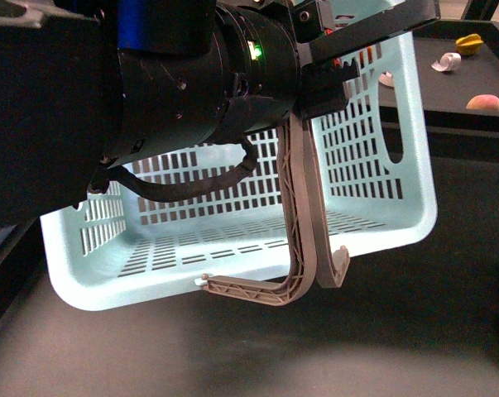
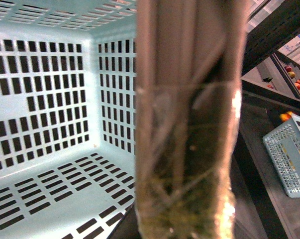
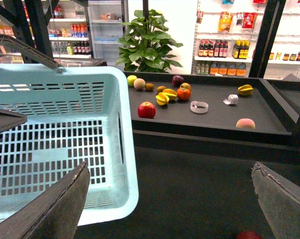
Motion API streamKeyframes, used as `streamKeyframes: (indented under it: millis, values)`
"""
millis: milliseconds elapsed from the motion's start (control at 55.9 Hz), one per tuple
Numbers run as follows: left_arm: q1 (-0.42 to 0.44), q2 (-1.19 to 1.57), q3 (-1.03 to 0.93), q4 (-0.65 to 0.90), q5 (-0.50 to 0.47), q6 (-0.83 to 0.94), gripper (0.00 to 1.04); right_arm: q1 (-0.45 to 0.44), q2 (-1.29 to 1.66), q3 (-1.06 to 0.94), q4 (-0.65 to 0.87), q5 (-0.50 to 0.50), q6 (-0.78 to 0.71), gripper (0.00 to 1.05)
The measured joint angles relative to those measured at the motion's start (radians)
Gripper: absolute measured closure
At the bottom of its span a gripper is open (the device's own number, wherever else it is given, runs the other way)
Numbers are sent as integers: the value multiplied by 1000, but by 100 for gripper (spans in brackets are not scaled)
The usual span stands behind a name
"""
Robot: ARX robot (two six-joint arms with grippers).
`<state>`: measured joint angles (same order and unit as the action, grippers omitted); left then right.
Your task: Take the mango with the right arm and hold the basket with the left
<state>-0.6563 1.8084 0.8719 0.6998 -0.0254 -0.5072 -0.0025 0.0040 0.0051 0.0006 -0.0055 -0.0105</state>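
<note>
Since the basket (image 1: pixel 398 165) hangs by its grey handles (image 1: pixel 303 207), seemingly lifted off the bench (image 1: pixel 232 356), it tips with its mouth toward the robot. Likely purpose: carried clear and steady, open to take fruit. Nothing shows inside it in the front or left wrist view.

Note on the left pincer (image 1: pixel 319 70): clenched at the top of the handles, toothed jaw pressed on the ribbed plastic. Cannot tell whether it clamps one handle or both. A taped handle (image 2: pixel 189 149) fills the left wrist view, hard against the camera, slotted basket wall behind.

Note on the right pincer (image 3: pixel 169 167): released and spread wide, fingers (image 3: pixel 50 209) far apart. Nothing lies between them and they touch nothing. It hovers over dark bench just beside the basket's rim.

As for the mango (image 3: pixel 170 92), best guess is the yellow-orange oblong in the fruit cluster on the far bench (image 3: pixel 214 117), by the orange (image 3: pixel 183 94) and a ridged yellow fruit (image 3: pixel 161 99). It is small, so not certain. It sits well apart from the right pincer, so a long reach forward looks due first.
</note>
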Motion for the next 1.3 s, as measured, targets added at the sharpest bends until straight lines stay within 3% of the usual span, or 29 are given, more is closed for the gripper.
streamKeyframes:
  millis: [179, 483, 786, 1305]
  values:
    - [13, 0, 0, -2, -20, 20, 99, 0, 0, 0, 0, 0, 0, 8]
    - [108, 4, -23, 87, 155, 172, 99, 0, 0, 0, 0, 0, 0, 8]
    - [149, 19, -69, 133, 153, 200, 99, 0, 0, 0, 0, 0, 0, 8]
    - [116, 20, -84, 154, 164, 174, 99, 0, 0, 0, 0, 0, 0, 8]
